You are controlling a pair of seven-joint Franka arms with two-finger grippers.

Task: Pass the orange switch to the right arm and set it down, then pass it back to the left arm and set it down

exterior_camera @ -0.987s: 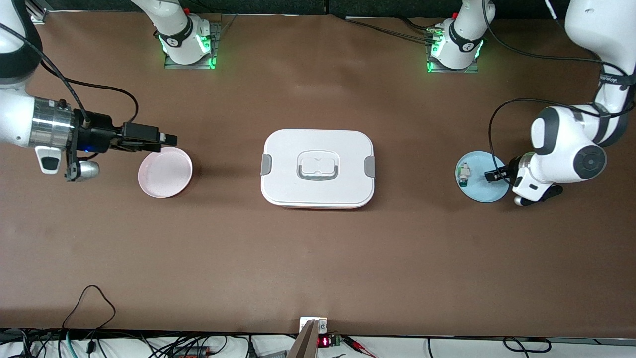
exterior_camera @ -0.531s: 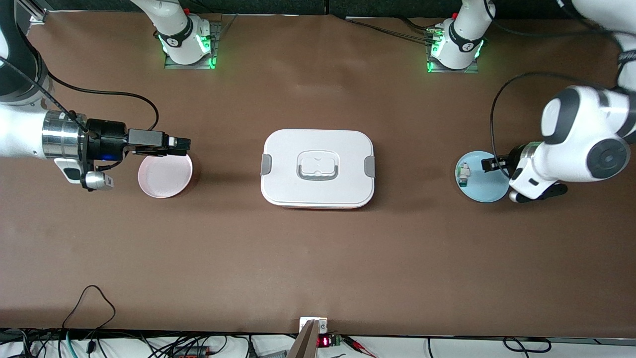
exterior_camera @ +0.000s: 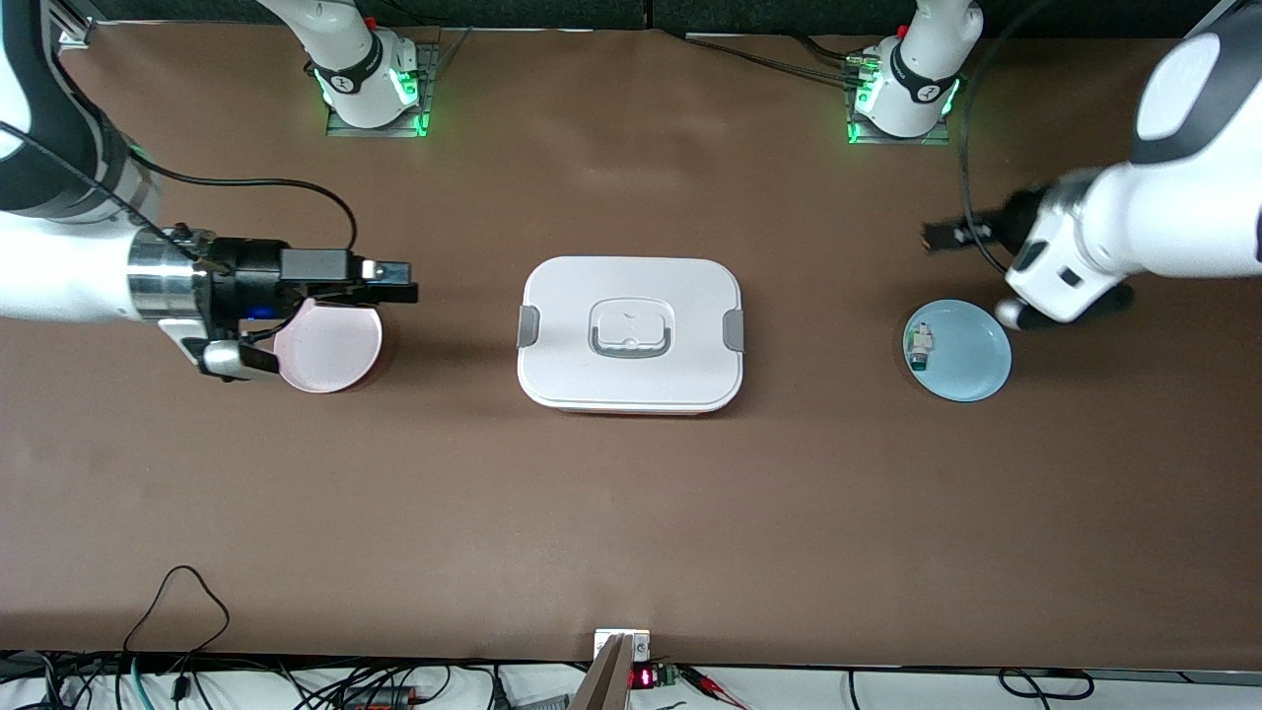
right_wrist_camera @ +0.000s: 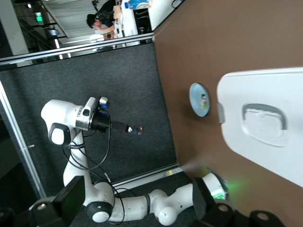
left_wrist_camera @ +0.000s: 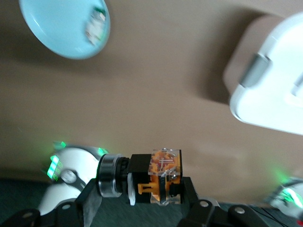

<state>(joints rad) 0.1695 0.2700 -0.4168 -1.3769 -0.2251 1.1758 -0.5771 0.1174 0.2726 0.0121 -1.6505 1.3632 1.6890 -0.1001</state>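
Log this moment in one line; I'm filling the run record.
left gripper: shut on orange switch, raised near blue plate | right gripper: open, over pink plate edge | box: untouched, between them

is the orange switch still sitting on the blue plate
No, the orange switch is clamped between the left gripper's fingers in the air, and the blue plate holds only a small white-grey part.

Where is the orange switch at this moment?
The orange switch is held in the left gripper, up in the air at the left arm's end of the table. It hangs over bare table beside the blue plate, well away from the box.
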